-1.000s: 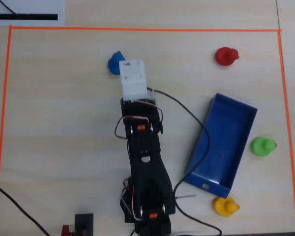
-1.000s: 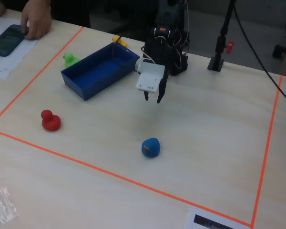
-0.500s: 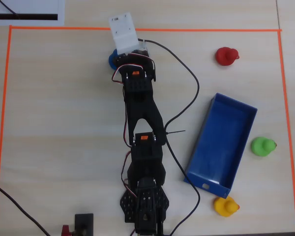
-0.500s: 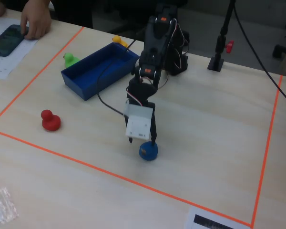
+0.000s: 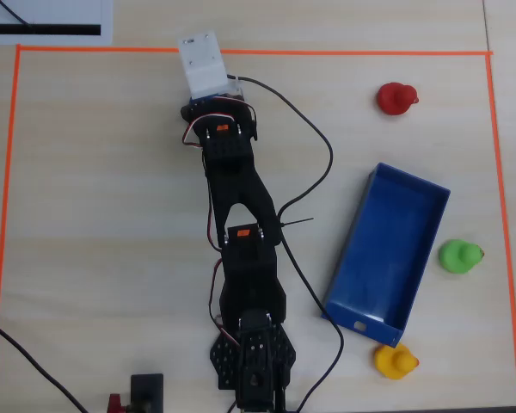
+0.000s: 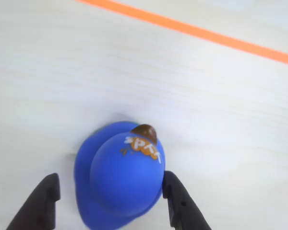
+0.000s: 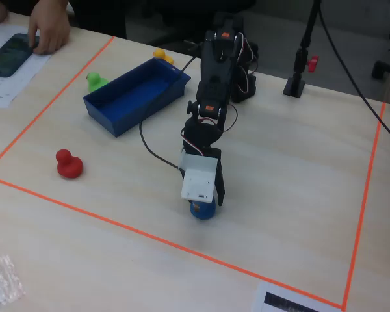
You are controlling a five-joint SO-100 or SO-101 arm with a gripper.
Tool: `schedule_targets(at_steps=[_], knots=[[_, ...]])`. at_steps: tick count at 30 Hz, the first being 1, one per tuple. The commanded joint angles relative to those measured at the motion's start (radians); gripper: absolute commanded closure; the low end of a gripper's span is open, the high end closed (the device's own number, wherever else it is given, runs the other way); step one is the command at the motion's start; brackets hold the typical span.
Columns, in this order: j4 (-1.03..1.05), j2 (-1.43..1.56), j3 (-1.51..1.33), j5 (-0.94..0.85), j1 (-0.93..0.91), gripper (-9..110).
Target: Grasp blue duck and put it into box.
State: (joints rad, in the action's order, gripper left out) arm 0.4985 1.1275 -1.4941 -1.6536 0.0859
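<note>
The blue duck [image 6: 120,177] sits on the table between my gripper's [image 6: 110,179] two black fingers. The right finger [image 6: 177,201] touches its side and the left finger [image 6: 41,201] stands apart from it with a gap. The gripper is open around the duck. In the fixed view the duck [image 7: 202,210] shows just below the white wrist mount [image 7: 199,177], near the front tape line. In the overhead view the mount [image 5: 203,63] hides it. The blue box [image 5: 387,249] lies empty to the right of the arm; it also shows in the fixed view [image 7: 133,97].
A red duck [image 5: 396,98], a green duck [image 5: 458,255] and a yellow duck [image 5: 394,360] lie around the box. Orange tape [image 6: 192,29] borders the work area. A person's hand [image 7: 49,26] rests at the far left corner. A black stand [image 7: 299,78] is behind the arm.
</note>
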Motion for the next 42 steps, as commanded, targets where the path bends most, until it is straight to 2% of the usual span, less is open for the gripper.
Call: schedule_targets(at_steps=[1,8,12,18,22,28,33,36,42], knots=[[0.003,-0.003,0.069,0.002,0.009,73],[0.005,-0.060,0.115,-0.025,-0.009,77],[0.012,-0.075,0.130,-0.015,-0.015,101],[0.020,-0.026,0.140,0.041,-0.046,101],[0.147,0.101,0.241,0.153,-0.118,101],[0.644,0.156,0.640,0.279,-0.336,101],[0.879,0.207,0.698,0.241,-0.604,101],[0.917,0.261,0.629,0.167,-0.778,101],[0.730,0.411,0.273,-0.002,-1.066,101]])
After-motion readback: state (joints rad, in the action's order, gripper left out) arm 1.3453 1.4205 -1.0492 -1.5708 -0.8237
